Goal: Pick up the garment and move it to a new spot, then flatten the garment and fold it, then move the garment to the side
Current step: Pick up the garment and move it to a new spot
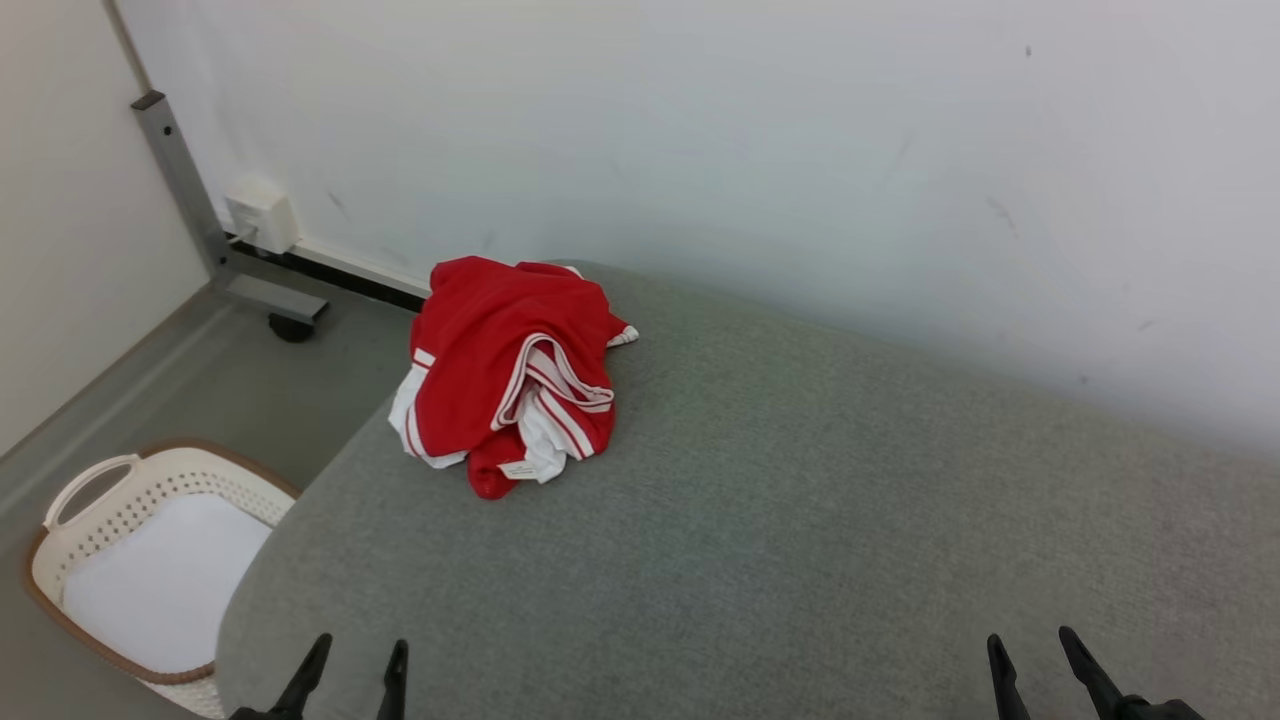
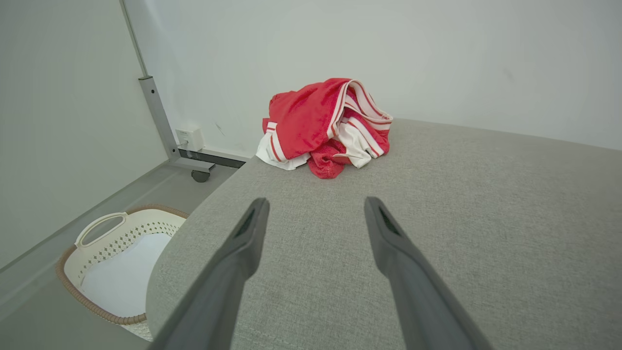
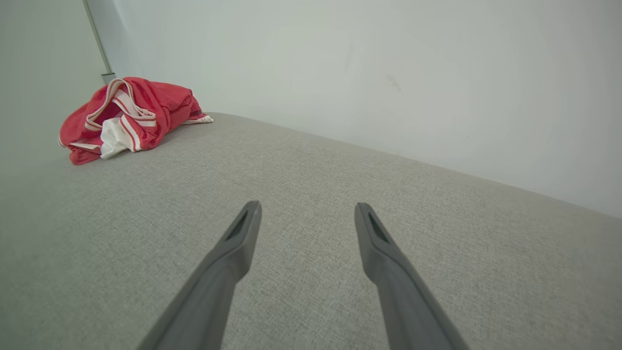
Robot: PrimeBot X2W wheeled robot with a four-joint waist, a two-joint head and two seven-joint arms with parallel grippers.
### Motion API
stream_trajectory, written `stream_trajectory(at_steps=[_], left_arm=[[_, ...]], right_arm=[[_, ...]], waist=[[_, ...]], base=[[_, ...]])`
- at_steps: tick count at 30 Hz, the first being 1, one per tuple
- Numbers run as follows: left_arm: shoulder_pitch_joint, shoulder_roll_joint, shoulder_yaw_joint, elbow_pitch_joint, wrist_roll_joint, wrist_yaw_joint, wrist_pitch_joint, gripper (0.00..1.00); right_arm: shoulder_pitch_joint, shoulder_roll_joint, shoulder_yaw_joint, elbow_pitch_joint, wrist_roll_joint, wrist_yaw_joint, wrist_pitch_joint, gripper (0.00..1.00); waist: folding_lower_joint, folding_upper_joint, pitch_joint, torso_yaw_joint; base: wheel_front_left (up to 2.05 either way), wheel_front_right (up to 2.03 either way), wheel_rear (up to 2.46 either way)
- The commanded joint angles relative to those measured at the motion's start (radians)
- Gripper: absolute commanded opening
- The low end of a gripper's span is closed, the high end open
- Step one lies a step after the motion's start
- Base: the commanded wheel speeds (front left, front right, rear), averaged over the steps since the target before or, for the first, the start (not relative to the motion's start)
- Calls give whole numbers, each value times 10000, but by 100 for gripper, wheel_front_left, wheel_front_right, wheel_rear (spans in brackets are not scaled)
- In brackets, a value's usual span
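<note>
I read left tool (image 1: 361, 643) and right tool (image 1: 1030, 637) both released, empty, over the desk (image 1: 800, 520); the crumpled red-and-white garment (image 1: 510, 380) lies well apart at its far left corner.

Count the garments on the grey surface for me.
1. The crumpled red and white garment sits at the far left corner of the grey surface, by the wall; another piece could be hidden inside the bundle.
</note>
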Motion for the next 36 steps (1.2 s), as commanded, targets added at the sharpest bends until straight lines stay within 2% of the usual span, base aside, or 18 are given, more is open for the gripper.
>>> stream_trajectory(at_steps=[1, 10, 17, 22, 26, 31, 33, 36], left_arm=[[125, 24, 41, -49, 56, 29, -7, 100], [-239, 31, 285, -209, -159, -98, -7, 100], [-1948, 385, 401, -143, -745, -373, -7, 100], [-3867, 1029, 231, 157, -1442, -478, -7, 100], [-5330, 1780, -435, 647, -2103, -489, -7, 100], [-6770, 2680, -1345, 1839, -3042, -474, 41, 100], [-7290, 3026, -1632, 2444, -3106, -476, 68, 100], [-7944, 3252, -2103, 3348, -3488, -477, 139, 100]], right_arm=[[-67, -31, 45, 43, 45, -17, -4, 100], [-196, -100, 167, 100, 45, -17, -4, 100], [-859, -624, 76, -151, -262, -17, -2, 100], [-1592, -1143, -121, -446, -437, -17, -2, 100], [-1871, -1533, -341, -658, -574, -17, 0, 100], [-1735, -1967, -408, -677, -757, -30, 151, 100], [-1667, -2134, -442, -771, -798, -34, 285, 100], [-1538, -2338, -489, -1063, -815, -54, 504, 100]], waist=[[0, 0, -116, 321], [0, 0, 223, 68], [0, 0, 1933, -547], [0, 0, 3534, -919], [0, 0, 4406, -1027], [0, 0, 4858, -1088], [0, 0, 5004, -1125], [0, 0, 5188, -1200]], base=[[0, 0, 0], [0, 0, 0], [0, 0, 0], [0, 0, 0], [0, 0, 0], [0, 0, 0], [0, 0, 0], [0, 0, 0]])
